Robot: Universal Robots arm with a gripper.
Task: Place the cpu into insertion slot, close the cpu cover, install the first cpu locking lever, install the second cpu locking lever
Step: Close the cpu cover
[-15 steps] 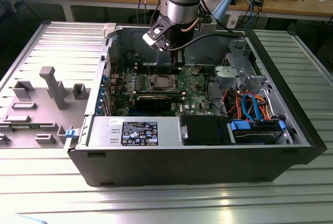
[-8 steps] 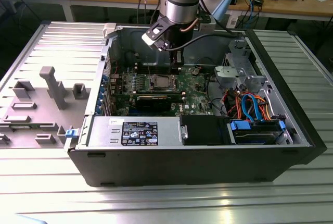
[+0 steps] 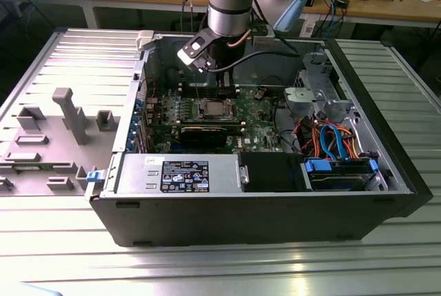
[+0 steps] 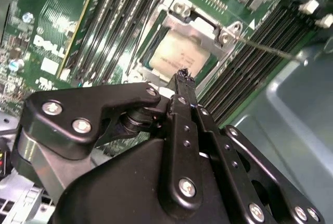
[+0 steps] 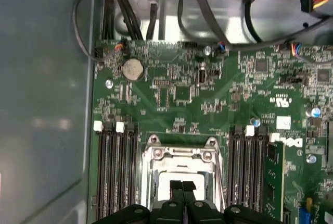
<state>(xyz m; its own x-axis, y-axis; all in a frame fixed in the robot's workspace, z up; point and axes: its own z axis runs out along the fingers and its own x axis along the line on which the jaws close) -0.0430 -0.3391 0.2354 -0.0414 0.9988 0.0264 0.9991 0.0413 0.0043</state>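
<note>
The cpu, with its pale metal top, lies in the insertion slot on the green motherboard. The silvery cpu cover lies flat around it; in the first wrist view the cover frames the cpu. A thin locking lever rod sticks out from one socket corner across the memory slots. My gripper hangs just above the socket's edge, shut with nothing between its black fingers. In the first wrist view the gripper has its fingertips pressed together over the cpu.
Long black memory slots flank the socket on both sides. The grey case wall stands close beside the board, and black cables hang over its far edge. A black graphics card and coloured cables lie nearby.
</note>
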